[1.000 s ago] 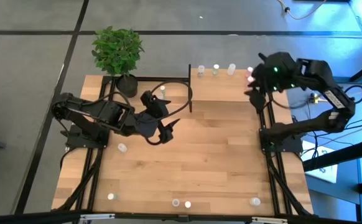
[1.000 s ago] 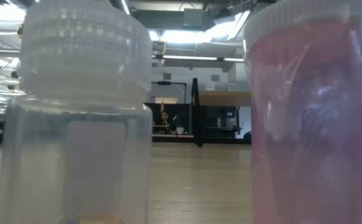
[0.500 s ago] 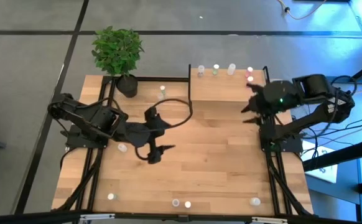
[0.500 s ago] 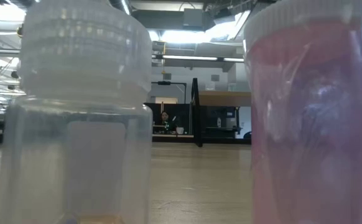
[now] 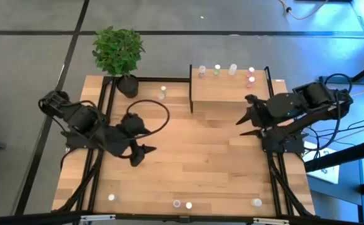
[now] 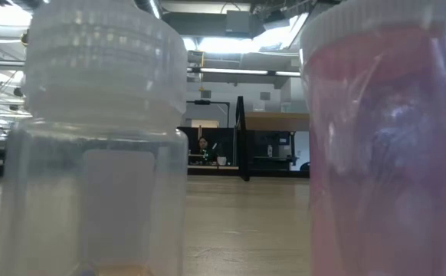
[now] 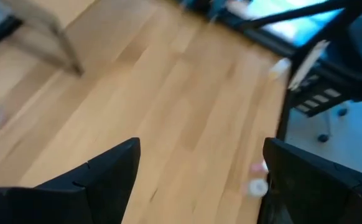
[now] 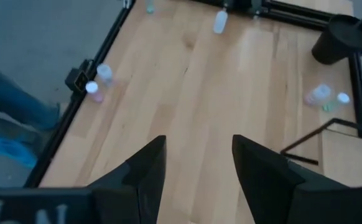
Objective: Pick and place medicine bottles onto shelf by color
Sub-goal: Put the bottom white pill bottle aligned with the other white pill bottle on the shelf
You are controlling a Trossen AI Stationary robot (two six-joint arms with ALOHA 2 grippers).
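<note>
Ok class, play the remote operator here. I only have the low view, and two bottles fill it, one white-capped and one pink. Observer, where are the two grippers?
Observer: The left gripper hangs open and empty over the table's left half. The right gripper is open and empty too, just in front of the shelf.
Operator: Is anything on the shelf?
Observer: Five shelf bottles stand near its far edge. The two pink-capped bottles are at the right end.
Operator: And on the tabletop?
Observer: Four loose bottles stand along the near edge. A lone bottle stands near the potted plant.
</note>
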